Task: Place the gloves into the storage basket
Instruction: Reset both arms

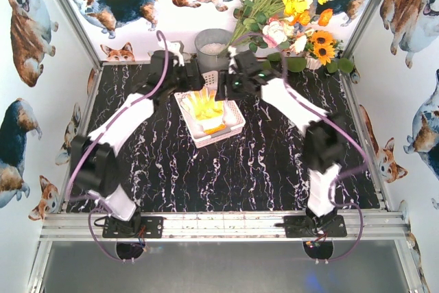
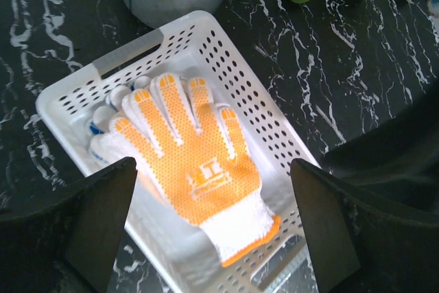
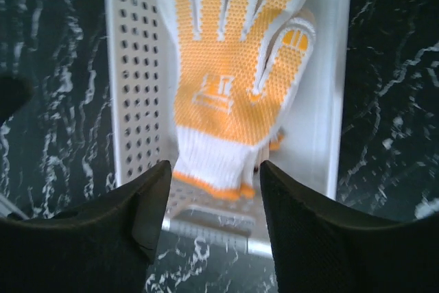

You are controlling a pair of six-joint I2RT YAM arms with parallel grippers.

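Left gripper [image 2: 211,166]: jaws spread wide, nothing held, hovering above the storage basket [image 2: 130,49].
Right gripper [image 3: 214,169]: jaws partly apart, empty, above the top glove's cuff.
Gloves: all lie in the basket. The top glove [image 2: 195,162] is white with orange dots, flat. One second orange-dotted glove [image 3: 295,39] and one blue-marked white glove [image 2: 103,125] peek out beneath. The total cannot be told.
Basket: one, far-middle of the marble table [image 1: 240,183], its far end near one grey pot [image 1: 211,46].
Open room: bare marble near, left and right.

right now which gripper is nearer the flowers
right. right gripper hangs over the basket's right side, close to the flowers; left gripper over its left side, farther off
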